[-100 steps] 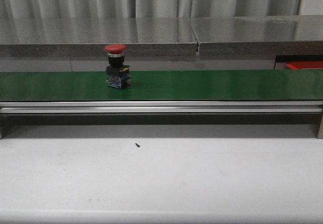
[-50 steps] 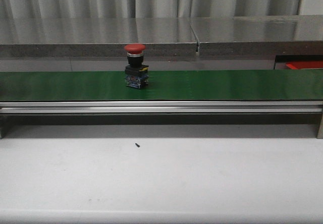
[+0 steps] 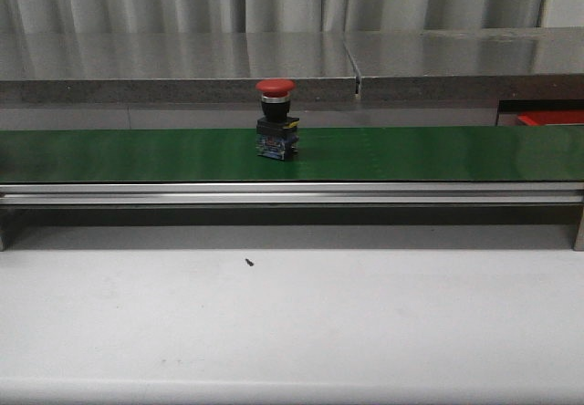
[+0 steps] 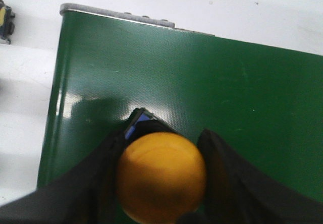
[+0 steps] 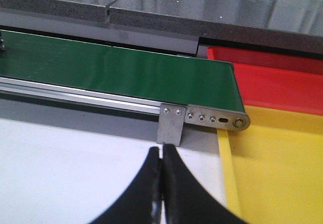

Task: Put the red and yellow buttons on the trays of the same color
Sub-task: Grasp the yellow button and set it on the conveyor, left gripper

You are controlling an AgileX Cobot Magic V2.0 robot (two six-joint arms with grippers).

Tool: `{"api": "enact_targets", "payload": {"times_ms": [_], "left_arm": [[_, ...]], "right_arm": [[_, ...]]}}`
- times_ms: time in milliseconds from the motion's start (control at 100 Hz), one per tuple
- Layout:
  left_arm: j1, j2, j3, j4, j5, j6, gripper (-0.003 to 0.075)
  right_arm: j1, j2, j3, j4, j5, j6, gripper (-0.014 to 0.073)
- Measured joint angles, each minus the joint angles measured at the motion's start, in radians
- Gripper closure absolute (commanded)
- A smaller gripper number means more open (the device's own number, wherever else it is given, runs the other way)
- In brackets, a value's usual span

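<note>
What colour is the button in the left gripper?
Yellow button, seen best in the left wrist view.

red button (image 3: 276,87), green belt (image 3: 411,153), yellow tray (image 5: 275,168)

Red button (image 3: 276,119) stands alone mid-frame on green belt (image 3: 438,153); belt bare either side. Steel shelf (image 3: 182,63) walls off behind. White table (image 3: 292,323) open below.

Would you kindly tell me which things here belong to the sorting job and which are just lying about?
Job:
red button
yellow button in left hand
red tray
yellow tray
green belt

Lying about:
dark speck
steel shelf
</note>
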Motion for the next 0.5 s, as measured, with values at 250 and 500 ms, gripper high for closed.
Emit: {"api": "enact_targets", "payload": {"times_ms": [250, 500], "left_arm": [[0.0, 0.0, -0.002, 0.0, 0.005, 0.002, 0.009], [-0.015, -0.071, -0.004, 0.0, -0.01, 0.014, 0.009]], "right_arm": [[0.0, 0.0, 0.0, 0.0, 0.0, 0.0, 0.0662], [0.0, 0.0, 0.0, 0.0, 0.0, 0.0, 0.0662]]}}
